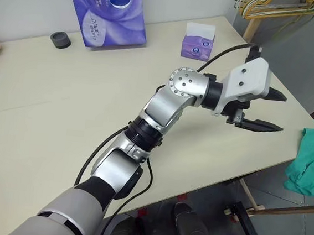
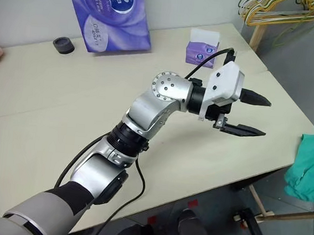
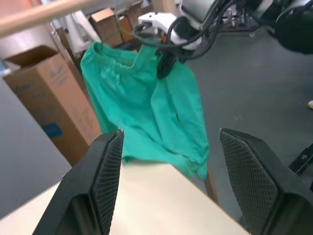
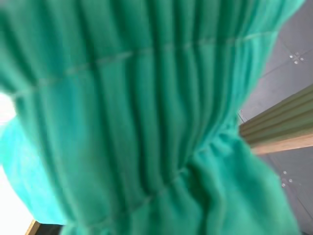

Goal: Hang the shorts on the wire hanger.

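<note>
While the left hand (image 1: pixel 269 110) hangs level over the right part of the worktop (image 1: pixel 46 112), its two black fingers (image 3: pixel 105 183) stand apart with nothing between them. Beyond the fingertips, past the worktop's edge, the shorts (image 3: pixel 146 112) hang off the edge at the robot's right, their gathered waistband uppermost. In the left wrist view the right hand (image 3: pixel 164 61) sits at the waistband, its dark fingers against the teal cloth; whether those fingers are apart or clamped on the cloth cannot be told. The right wrist view shows the gathered cloth pressed close in front of that hand, with a wooden bar (image 4: pixel 279 132) beside it. Single wire hangers can be made out. Behind the left hand, a small tissue box (image 1: pixel 199 41) stands on the worktop; a purple tissue pack (image 1: pixel 106 10) and a black cap (image 1: pixel 60 40) lie well apart from it. Yellowish hangers (image 1: pixel 273 7) hang in a bunch above the far right corner.
</note>
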